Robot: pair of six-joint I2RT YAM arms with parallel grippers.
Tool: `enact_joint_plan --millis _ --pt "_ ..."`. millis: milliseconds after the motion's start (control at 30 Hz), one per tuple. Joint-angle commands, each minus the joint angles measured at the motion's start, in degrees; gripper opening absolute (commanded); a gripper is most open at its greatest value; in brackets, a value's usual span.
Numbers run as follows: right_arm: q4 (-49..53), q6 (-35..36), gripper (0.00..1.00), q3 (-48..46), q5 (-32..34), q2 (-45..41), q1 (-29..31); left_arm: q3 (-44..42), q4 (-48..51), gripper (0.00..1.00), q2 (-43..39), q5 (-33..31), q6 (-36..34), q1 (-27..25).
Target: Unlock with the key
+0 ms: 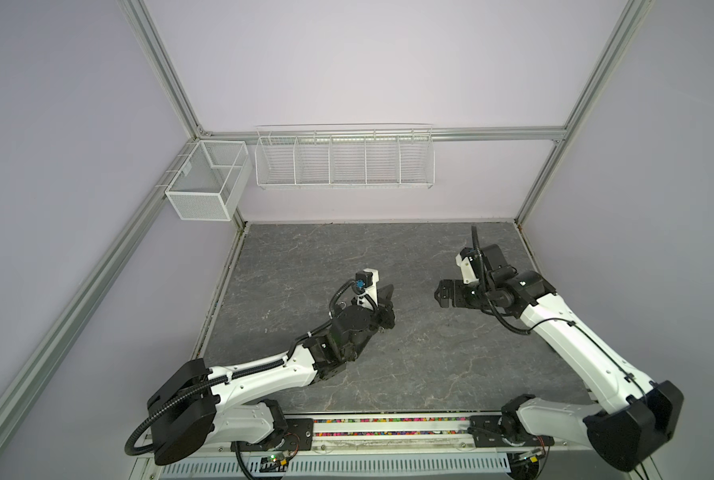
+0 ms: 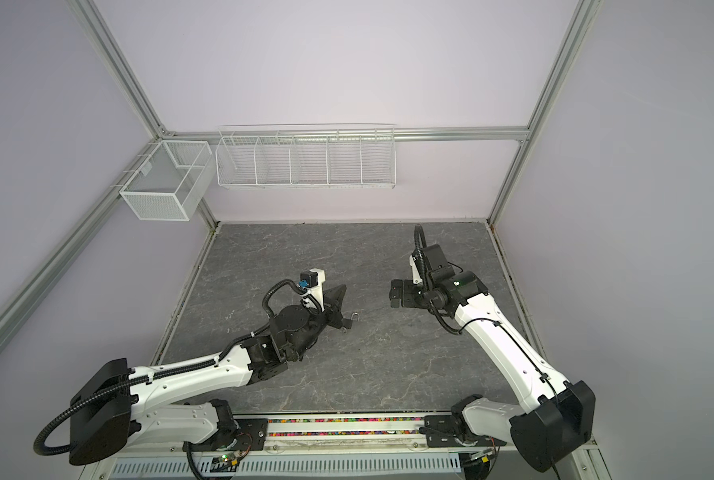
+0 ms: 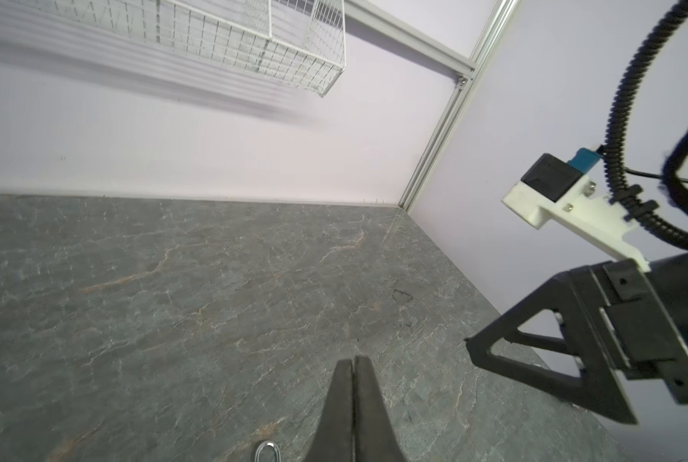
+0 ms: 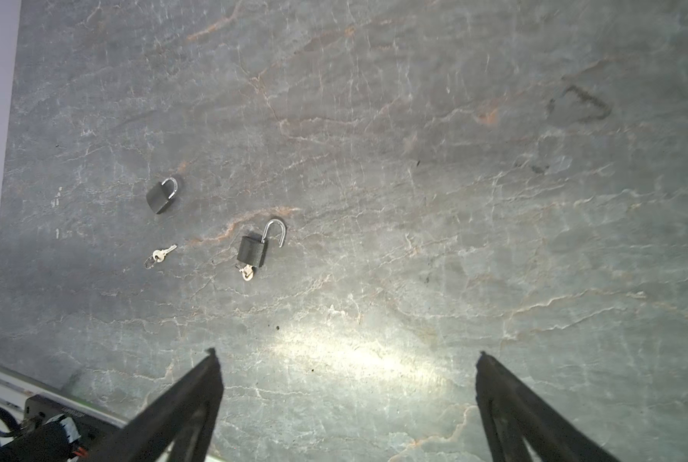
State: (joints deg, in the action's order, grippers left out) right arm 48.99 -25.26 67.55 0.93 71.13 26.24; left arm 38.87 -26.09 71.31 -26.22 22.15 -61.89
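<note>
The right gripper (image 4: 347,354) hangs over the surface (image 4: 494,200), jaws spread wide and holding nothing. The left gripper (image 3: 352,362) is pressed together, pinching nothing. Beside it is a shackle loop, probably the open padlock's, cut off by the frame edge. The open padlock (image 4: 254,248), key (image 4: 247,273) in its base, lies near a shut padlock (image 4: 161,197) and a spare key (image 4: 160,253). In both top views the left arm hides most of these.

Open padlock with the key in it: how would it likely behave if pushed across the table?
The open padlock lies flat on its blocky body, so it would probably slide rather than roll. Its shackle is swung out, so it may pivot or catch. The key in its base might snag and turn it.
</note>
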Motion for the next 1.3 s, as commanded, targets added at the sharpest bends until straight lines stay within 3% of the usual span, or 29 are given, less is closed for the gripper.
enact_joint_plan --millis 0,200,267,467,933,1133,1267 --pt "-1.6 -3.6 0.99 -2.1 6.9 -3.5 -0.9 0.3 3.1 0.01 -0.5 -1.4 4.0 0.1" --pt "-4.1 -7.2 0.99 -6.4 12.5 -2.4 -2.1 0.8 5.3 0.10 -2.8 0.7 5.9 0.0" --pt "-5.3 -7.9 0.99 -7.4 11.4 -1.6 -1.9 0.9 6.4 0.15 -3.1 -0.1 6.5 0.0" --pt "-7.1 -9.8 1.00 -8.0 12.6 -1.2 -1.6 0.8 6.3 0.17 -3.5 2.1 7.6 0.1" --pt "-10.3 -4.2 0.99 -10.0 17.7 -2.1 -1.4 2.9 10.9 0.28 -4.6 1.1 9.2 0.7" --pt "-13.3 0.1 0.95 -11.1 29.7 -3.5 -2.6 3.4 18.5 0.37 -8.0 3.5 11.8 8.2" --pt "-16.3 2.1 0.95 -12.0 25.9 -4.7 -4.6 4.9 28.1 0.39 -10.7 3.4 10.8 13.1"
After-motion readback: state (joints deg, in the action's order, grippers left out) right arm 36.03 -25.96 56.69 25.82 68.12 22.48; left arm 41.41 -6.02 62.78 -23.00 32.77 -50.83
